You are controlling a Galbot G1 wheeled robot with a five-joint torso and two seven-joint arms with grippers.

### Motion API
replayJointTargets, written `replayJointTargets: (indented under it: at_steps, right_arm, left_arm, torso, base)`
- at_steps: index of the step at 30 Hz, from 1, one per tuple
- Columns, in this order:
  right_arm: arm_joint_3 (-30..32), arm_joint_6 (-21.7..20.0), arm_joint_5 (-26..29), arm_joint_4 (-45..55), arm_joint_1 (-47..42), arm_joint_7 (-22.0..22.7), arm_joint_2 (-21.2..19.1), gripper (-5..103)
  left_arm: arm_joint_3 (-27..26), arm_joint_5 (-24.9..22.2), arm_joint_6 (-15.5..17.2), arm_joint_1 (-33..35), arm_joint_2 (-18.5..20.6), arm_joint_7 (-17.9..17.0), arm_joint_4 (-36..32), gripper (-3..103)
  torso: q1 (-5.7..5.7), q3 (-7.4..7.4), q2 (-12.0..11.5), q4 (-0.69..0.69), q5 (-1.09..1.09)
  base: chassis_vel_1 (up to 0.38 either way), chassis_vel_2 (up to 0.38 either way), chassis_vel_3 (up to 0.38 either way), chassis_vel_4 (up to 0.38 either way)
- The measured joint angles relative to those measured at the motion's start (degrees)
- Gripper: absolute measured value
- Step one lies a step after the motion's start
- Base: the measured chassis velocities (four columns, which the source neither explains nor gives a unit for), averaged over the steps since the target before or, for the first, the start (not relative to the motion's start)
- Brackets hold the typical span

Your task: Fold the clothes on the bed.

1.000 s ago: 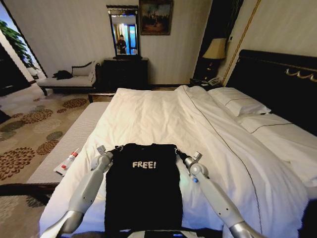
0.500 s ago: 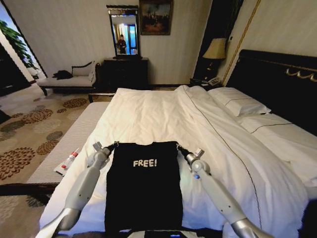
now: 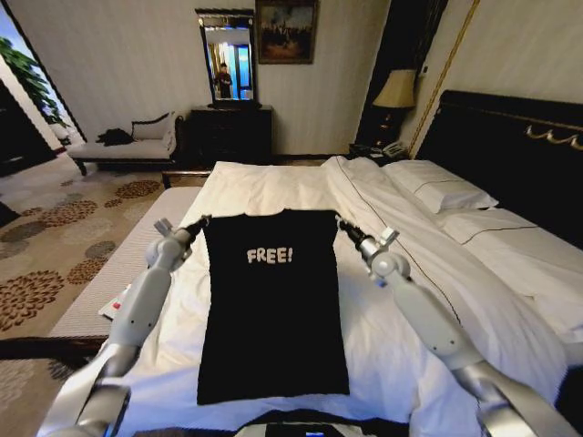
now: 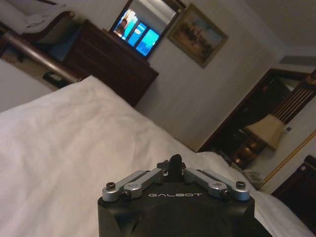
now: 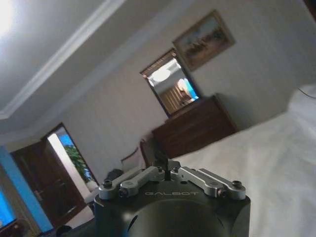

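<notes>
Above one bed (image 3: 273, 187), one T-shirt (image 3: 271, 300), two tools.

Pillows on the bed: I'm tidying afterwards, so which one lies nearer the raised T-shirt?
The near pillow, lying by the headboard toward the robot. The other pillow lies farther from the T-shirt.

Bed (image 3: 273, 196): white duvet, lightly creased, dark wooden headboard (image 3: 510, 146) on the robot's right. Two white pillows (image 3: 437, 191) lie against the headboard, one nearer the far end, the other beside it toward the robot. Black T-shirt (image 3: 273, 309) with white "FREE!" lettering hangs stretched out over the near part of the duvet; lower hem looks to rest on the cover, top edge lifted off it. Pale bench (image 3: 127, 264) runs along the bed's left edge; a small white tube with a red cap (image 3: 117, 303) lies on it.
</notes>
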Motion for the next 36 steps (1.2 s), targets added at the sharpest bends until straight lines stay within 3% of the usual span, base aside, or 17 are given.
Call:
replayJointTargets:
  at_steps: [4, 9, 12, 14, 17, 18, 22, 25, 31, 36]
  right_arm:
    - [-1.12, 0.89, 0.55, -0.57, 1.12, -1.10, -0.45, 0]
    - [-0.06, 1.94, 0.30, 2.88, -2.31, -1.24, -0.82, 0]
    - [3.05, 2.04, 0.38, 9.51, -9.87, 0.54, -1.97, 0]
    - [3.65, 1.92, 0.37, 10.81, -11.61, 1.04, -2.20, 0]
    - [7.85, 0.04, 0.44, 17.42, -21.03, 5.55, -3.18, 0]
    - [7.85, 0.04, 0.44, 17.42, -21.03, 5.55, -3.18, 0]
    - [13.05, -1.78, -0.08, 22.90, -31.62, 9.42, -3.27, 0]
    - [14.93, -2.22, -0.63, 24.20, -35.90, 10.28, -2.96, 0]
    - [18.41, -2.68, -2.50, 26.01, -44.95, 10.67, -1.62, 0]
    - [18.95, -2.67, -7.26, 26.15, -51.41, 10.54, 0.72, 0]
  left_arm:
    - [0.63, -0.91, -0.34, -0.74, 0.03, -0.17, -1.11, 1]
    - [-0.45, -2.69, -1.06, 4.80, 1.41, -0.26, -7.80, 1]
    - [-2.76, -4.42, -1.44, 12.90, 3.32, -0.90, -15.44, 1]
    - [-3.25, -4.61, -1.44, 14.49, 3.58, -1.14, -16.75, 1]
    - [-6.32, -5.07, -1.03, 23.96, 4.48, -2.77, -24.08, 1]
    - [-6.32, -5.07, -1.03, 23.96, 4.48, -2.77, -24.08, 1]
    - [-10.36, -3.47, 2.21, 33.80, 5.16, -5.12, -31.25, 1]
    - [-12.00, -3.28, 3.43, 37.28, 5.38, -5.59, -33.54, 1]
    - [-15.67, -1.84, 6.10, 46.40, 5.35, -6.67, -38.01, 1]
    - [-17.31, 1.20, 8.60, 54.21, 5.01, -8.29, -40.82, 1]
  torso:
    - [0.02, 0.00, 0.00, 0.00, 0.00]
    - [0.02, 0.00, 0.00, 0.00, -0.01]
    - [0.00, -0.01, 0.00, 0.00, -0.02]
    - [0.00, -0.01, 0.00, 0.01, -0.02]
    - [-0.02, -0.02, 0.01, -0.01, -0.01]
    - [-0.02, -0.02, 0.01, -0.01, -0.01]
    - [-0.02, -0.02, 0.01, 0.01, -0.02]
    - [-0.02, -0.02, 0.01, -0.01, 0.00]
    - [-0.03, -0.02, 0.01, -0.02, 0.00]
    - [-0.02, -0.01, 0.01, 0.01, -0.01]
  base:
    - [0.000, 0.000, 0.000, 0.000]
    - [0.000, 0.000, 0.000, 0.000]
    - [0.000, 0.000, 0.000, 0.000]
    - [0.000, 0.000, 0.000, 0.000]
    - [0.000, 0.000, 0.000, 0.000]
    - [0.000, 0.000, 0.000, 0.000]
    - [0.000, 0.000, 0.000, 0.000]
    - [0.000, 0.000, 0.000, 0.000]
    - [0.000, 0.000, 0.000, 0.000]
    - [0.000, 0.000, 0.000, 0.000]
